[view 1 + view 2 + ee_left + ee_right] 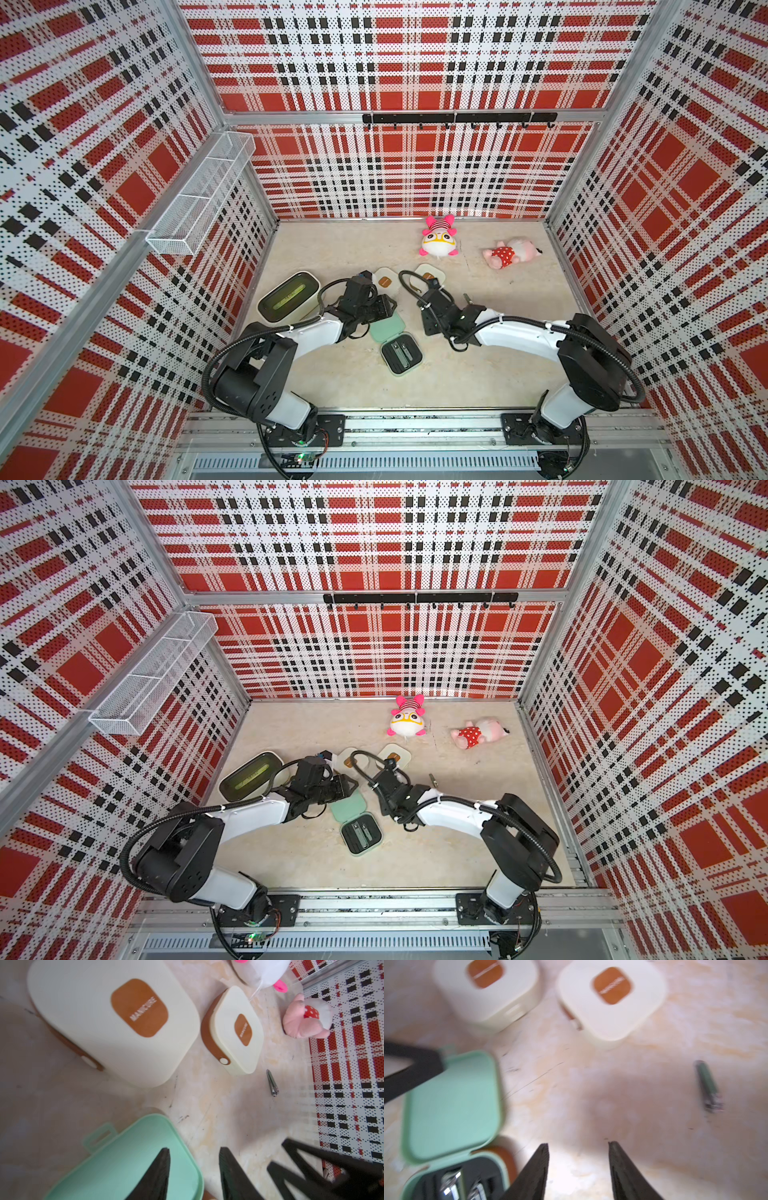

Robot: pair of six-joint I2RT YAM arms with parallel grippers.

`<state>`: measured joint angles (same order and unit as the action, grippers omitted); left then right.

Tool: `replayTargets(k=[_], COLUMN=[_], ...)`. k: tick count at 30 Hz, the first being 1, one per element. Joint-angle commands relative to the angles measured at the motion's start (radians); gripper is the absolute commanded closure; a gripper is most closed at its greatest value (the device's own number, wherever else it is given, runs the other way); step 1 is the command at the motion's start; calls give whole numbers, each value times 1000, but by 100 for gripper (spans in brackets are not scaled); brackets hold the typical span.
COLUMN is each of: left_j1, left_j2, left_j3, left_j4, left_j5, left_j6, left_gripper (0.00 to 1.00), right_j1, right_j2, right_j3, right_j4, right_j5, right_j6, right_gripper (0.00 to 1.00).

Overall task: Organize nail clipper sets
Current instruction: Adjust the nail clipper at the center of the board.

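Two cream cases (pixel 93 1012) (pixel 228 1012) closed, mint case (pixel 390 330) open

Motion-blurred loose clipper (pixel 708 1086)

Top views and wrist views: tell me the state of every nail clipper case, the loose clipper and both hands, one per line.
Mint green case, open, lid folded back flat.
Left cream case, closed.
Right cream case, closed.
Loose clipper, lying flat, outside any case.
Left hand, open, over the mint lid.
Right hand, open, empty.
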<state>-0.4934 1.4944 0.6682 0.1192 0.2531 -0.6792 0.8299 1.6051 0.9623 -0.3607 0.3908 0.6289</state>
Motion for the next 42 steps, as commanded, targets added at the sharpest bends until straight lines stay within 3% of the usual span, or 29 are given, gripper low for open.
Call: replayTargets(k=[1, 8, 14, 20, 28, 42], left_j1=[-33, -57, -59, -60, -56, -33], left_j2=[-20, -5, -3, 15, 24, 33], left_j3=[18, 11, 4, -2, -5, -15], left_j4=[-17, 6, 17, 41, 55, 68], left_j5=[-34, -26, -22, -7, 3, 20], left_j6=[0, -17, -25, -34, -39, -34], left_gripper=[56, 56, 56, 56, 56, 56], right_j1=[-101, -261, -311, -348, -371, -387], right_j2=[-32, -4, 64, 142, 203, 271], right_j3=[-5, -18, 7, 53, 113, 152], right_j4=[-115, -127, -98, -69, -71, -72], right_j5=[56, 21, -28, -91, -109, -151], right_j6=[38, 19, -3, -25, -43, -36], right_gripper=[41, 31, 31, 42, 43, 61])
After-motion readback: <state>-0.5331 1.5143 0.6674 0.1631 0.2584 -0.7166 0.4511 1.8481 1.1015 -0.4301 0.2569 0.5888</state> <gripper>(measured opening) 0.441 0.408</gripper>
